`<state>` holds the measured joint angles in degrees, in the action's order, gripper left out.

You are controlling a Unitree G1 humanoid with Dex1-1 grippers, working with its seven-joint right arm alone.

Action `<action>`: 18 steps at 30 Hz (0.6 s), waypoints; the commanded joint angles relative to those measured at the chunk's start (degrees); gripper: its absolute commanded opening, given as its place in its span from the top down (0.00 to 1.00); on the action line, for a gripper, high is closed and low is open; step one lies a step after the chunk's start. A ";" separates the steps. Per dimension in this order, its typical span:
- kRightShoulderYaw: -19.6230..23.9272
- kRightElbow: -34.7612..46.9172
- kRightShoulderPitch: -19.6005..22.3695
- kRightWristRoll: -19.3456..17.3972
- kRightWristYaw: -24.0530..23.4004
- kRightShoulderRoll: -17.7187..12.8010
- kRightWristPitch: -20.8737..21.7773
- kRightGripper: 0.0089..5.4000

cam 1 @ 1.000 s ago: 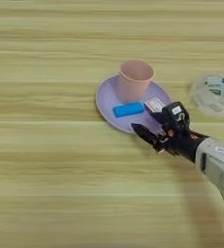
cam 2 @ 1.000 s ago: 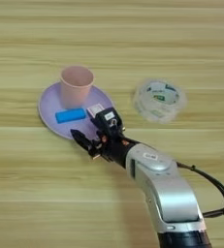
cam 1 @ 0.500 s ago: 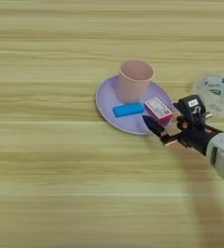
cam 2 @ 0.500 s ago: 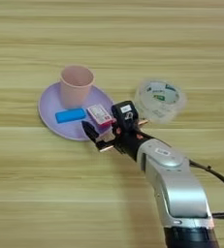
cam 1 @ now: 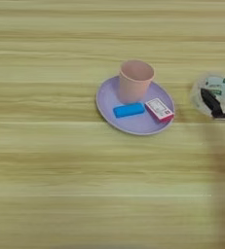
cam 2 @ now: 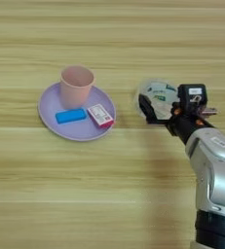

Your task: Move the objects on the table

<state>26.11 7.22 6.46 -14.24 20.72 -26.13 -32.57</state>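
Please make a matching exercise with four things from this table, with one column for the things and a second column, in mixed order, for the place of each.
Things:
1. pale pink plastic cup
2. small flat blue rectangular block
3. small red-and-white flat box
4. round clear tape roll

Places:
A. lying at the plate's right side
B. on the wooden table, right of the lilac plate
C. standing upright at the plate's back
D. lying in front of the cup

Pairs: 1-C, 2-D, 3-A, 4-B
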 commanded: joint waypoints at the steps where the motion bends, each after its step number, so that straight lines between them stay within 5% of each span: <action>1: 6.07 -6.27 8.71 -0.12 -6.55 -1.83 9.79 0.01; 9: 10.37 -26.99 15.71 -1.16 -9.11 -5.29 22.90 0.01; 18: 8.57 -59.92 26.86 0.55 -7.05 -12.11 36.10 0.01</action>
<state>35.34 -50.05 27.19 -14.18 13.35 -32.67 -0.45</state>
